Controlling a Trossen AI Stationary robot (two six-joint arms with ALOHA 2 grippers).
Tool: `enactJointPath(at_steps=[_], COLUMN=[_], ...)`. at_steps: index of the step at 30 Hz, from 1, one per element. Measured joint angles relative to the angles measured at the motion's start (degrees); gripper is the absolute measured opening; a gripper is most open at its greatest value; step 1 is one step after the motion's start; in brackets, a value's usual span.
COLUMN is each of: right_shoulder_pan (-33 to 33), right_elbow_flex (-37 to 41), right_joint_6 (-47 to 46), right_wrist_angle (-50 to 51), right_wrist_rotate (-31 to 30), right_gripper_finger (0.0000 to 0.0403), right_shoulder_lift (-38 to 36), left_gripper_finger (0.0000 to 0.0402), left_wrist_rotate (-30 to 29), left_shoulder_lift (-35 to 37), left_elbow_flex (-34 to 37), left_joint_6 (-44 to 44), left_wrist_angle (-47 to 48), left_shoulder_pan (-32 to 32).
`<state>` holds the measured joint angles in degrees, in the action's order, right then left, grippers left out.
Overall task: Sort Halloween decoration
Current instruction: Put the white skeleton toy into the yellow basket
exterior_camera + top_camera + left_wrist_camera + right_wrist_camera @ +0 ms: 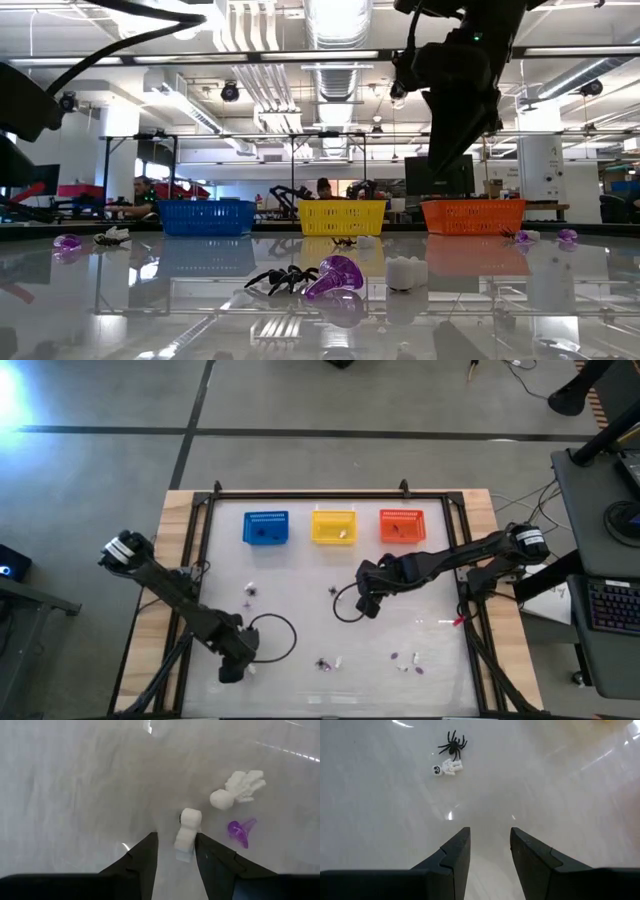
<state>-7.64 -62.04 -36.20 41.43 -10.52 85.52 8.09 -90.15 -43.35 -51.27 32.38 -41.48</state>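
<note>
Although most of the Halloween decoration lies scattered over the bench (pixel 300 570), one whitish piece (pixel 187 832) sits between the fingertips of the left hand (pixel 176 851) at the near left of the bench. The fingers stand a little apart with the piece in the gap; whether they are gripping it or merely flanking it cannot be told. Just beside it lie a white skeleton figure (pixel 237 790) and a purple piece (pixel 240 831), both clear of the fingers.

The right hand (pixel 487 847) hangs above the middle of the bench, fingers parted and empty. Ahead of it lie a black spider (pixel 452 743) and a small skeleton (pixel 447 768), touching or nearly so. Further trinkets sit near the front edge, among them a spider (pixel 275 278), a purple piece (pixel 335 275) and a whitish piece (pixel 405 270).

The blue basket (pixel 265 526), yellow basket (pixel 334 525) and orange basket (pixel 402 525) stand in a row at the far side, each appearing to hold something small already.

Judgement: the step in hand is the left pick-up. The piece is tiny and off-centre towards one finger; the hand should be centred before closing so the piece does not squirt out, and lifted straight to avoid dragging the neighbouring skeleton and purple piece. Which basket suits the whitish piece cannot be confirmed.
</note>
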Motion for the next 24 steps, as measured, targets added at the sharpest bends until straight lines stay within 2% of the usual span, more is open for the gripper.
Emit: enactJointPath(at_steps=[5, 8, 15, 24], right_shoulder_pan=[0.00, 0.00, 0.02, 0.00], right_elbow_flex=[0.00, 0.00, 0.00, 0.00], right_joint_6=[-0.26, -0.27, -0.27, -0.29], right_wrist_angle=[-0.03, -0.07, -0.15, -0.17], right_wrist_rotate=[-0.11, -0.11, -0.14, -0.62], right_gripper_finger=[0.0132, 0.0132, 0.0132, 0.0132], right_shoulder_lift=[-0.02, -0.02, -0.02, -0.02], left_gripper_finger=[0.0116, 0.0103, 0.0013, 0.0003], left_wrist_rotate=[0.14, 0.17, 0.34, 0.42], left_shoulder_lift=[-1.53, -1.07, 0.99, 1.76], left_elbow_flex=[-0.11, 0.07, 0.37, 0.37], left_joint_6=[0.11, 0.73, 2.16, 5.16], left_wrist_angle=[0.04, 0.03, -0.87, -0.83], left_shoulder_pan=[-0.01, -0.02, -0.04, -0.06])
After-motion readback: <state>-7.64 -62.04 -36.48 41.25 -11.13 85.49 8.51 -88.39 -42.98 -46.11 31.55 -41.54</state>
